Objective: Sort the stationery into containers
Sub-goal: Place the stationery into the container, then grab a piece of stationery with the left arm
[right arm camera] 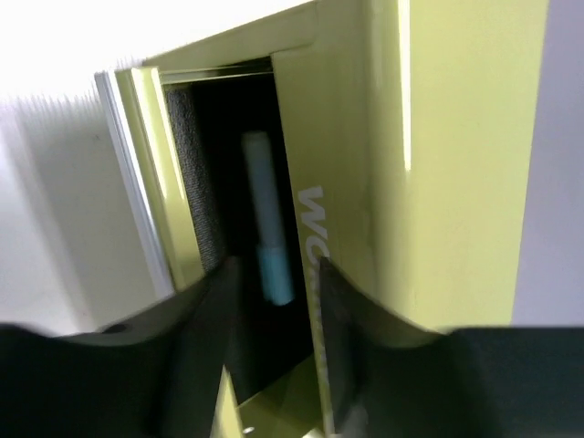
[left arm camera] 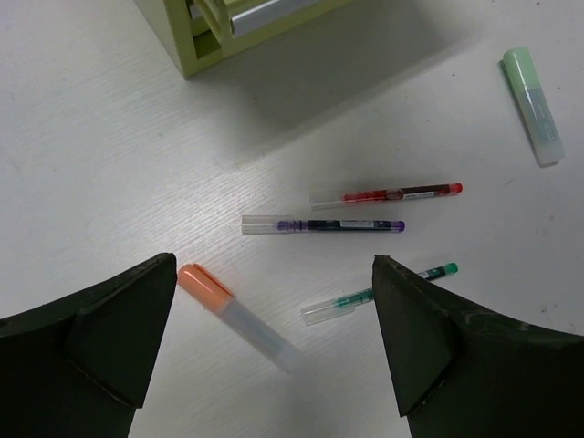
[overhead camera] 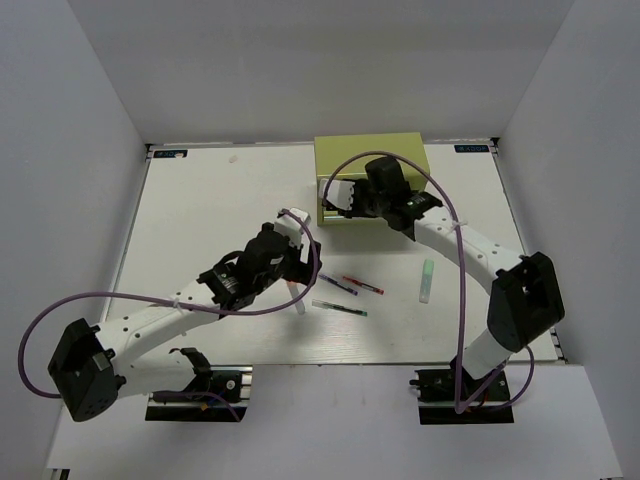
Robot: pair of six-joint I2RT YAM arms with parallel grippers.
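Observation:
The yellow-green chest (overhead camera: 372,158) stands at the back of the table, and one of its drawers (right arm camera: 182,173) is pulled out. A light blue marker (right arm camera: 265,228) lies inside that drawer, just beyond my right gripper (right arm camera: 274,287), which is partly open and holds nothing. My left gripper (left arm camera: 274,269) hangs open above the white marker with the orange cap (left arm camera: 233,315), not touching it. On the table lie the red pen (left arm camera: 385,193), the dark pen (left arm camera: 322,225), the green pen (left arm camera: 379,294) and the mint green marker (left arm camera: 533,105).
The right gripper's fingers (right arm camera: 205,315) stand on either side of the drawer's opening. White walls close in the white table (overhead camera: 210,200) on three sides. The arm bases (overhead camera: 195,385) sit at the near edge.

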